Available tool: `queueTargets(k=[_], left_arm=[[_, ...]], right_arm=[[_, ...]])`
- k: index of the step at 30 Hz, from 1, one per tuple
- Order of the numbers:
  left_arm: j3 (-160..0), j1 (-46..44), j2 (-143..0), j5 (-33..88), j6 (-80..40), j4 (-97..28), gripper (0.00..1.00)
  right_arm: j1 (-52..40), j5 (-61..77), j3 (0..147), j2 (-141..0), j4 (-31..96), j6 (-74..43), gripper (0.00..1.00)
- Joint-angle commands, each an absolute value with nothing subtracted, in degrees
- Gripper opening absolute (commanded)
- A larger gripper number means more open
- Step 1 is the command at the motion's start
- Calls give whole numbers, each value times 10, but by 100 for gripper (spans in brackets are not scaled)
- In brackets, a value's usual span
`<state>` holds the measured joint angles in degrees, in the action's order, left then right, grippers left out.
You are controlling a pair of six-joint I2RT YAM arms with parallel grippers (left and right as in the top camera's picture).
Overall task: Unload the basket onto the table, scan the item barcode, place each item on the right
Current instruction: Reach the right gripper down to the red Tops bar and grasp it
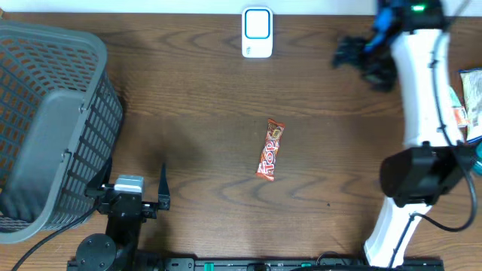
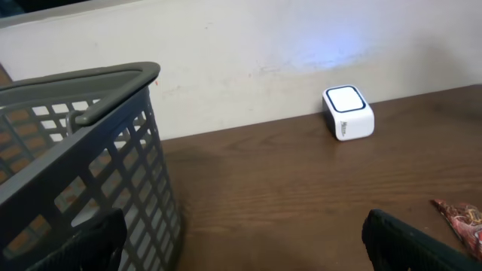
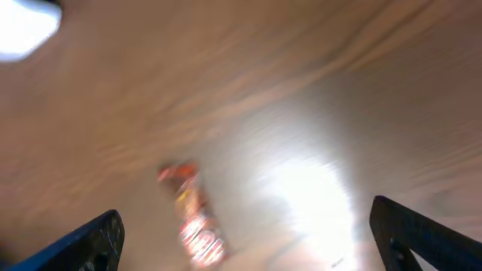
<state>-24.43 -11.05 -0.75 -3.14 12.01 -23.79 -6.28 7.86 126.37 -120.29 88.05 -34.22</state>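
Pincers gaping, empty: left pincer [image 2: 252, 245] beside basket [image 2: 90, 150], right pincer [image 3: 252, 237] apart from candy bar [image 3: 192, 218].

The bar [image 1: 270, 149] is red-orange, white-lettered. The scanner [image 1: 257, 31] is white, blue-outlined. The basket [image 1: 45, 113] is grey mesh; the table [image 1: 203, 113], brown woodgrain.

1. The basket [image 1: 45, 120] stands on the left side of the tabletop [image 1: 196, 113].
2. The scanner [image 1: 257, 32] sits at the far edge, centre.
3. The snack bar [image 1: 270, 150] lies mid-tabletop, in front of the scanner and well apart from it.
4. The left claw [image 1: 129, 179] is just beside the basket's near right corner.
5. The right claw [image 1: 360, 62] is to the right of the scanner.
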Motion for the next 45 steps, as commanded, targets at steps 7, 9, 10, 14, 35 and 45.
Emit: queueTargets(k=[7, 9, 10, 14, 35, 45], left_arm=[[-245, -112, -6, -30, 117, -236, 100], [-245, -112, -6, -30, 117, -236, 100], [-245, -112, -6, -30, 117, -236, 100], [-245, -112, -6, -30, 117, -236, 100], [-245, -112, -6, -30, 117, -236, 100], [-245, -112, -6, -30, 117, -236, 100]], right_arm=[[-281, 81, 1098, -1220, 796, -411, 99], [-321, 65, 1061, -1220, 756, -411, 99], [-334, 49, 1049, -1220, 743, -413, 93], [-382, -72, 1020, -1220, 722, -496, 84], [-415, -146, 962, -1299, 668, -536, 76], [-414, -134, 963, -1354, 694, -433, 1]])
